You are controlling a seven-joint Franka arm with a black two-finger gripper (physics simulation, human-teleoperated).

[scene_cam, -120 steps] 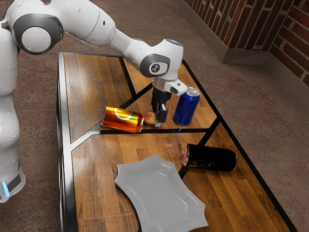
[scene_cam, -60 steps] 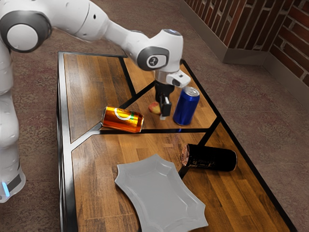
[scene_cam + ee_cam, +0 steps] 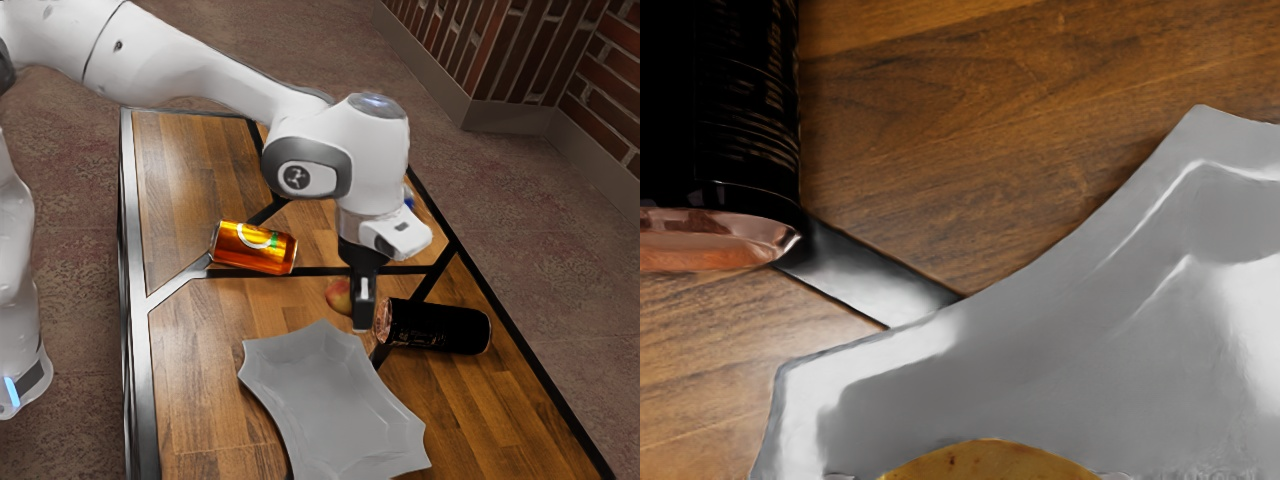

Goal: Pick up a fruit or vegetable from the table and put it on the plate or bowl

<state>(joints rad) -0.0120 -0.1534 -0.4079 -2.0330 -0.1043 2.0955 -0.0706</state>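
I stand in an indoor room with a domestic or loft-style finish; the exact room type cannot be determined. Indicators: a red brick wall (image 3: 600,60) runs along the far side, with a grey skirting strip (image 3: 440,70) at its foot. The floor (image 3: 540,230) has a mottled red-brown covering, like carpet. My worktop (image 3: 200,200) is wood planking set in a black metal frame. It carries household items: an orange can (image 3: 254,247), a black can (image 3: 437,326) and a grey plate (image 3: 330,400).
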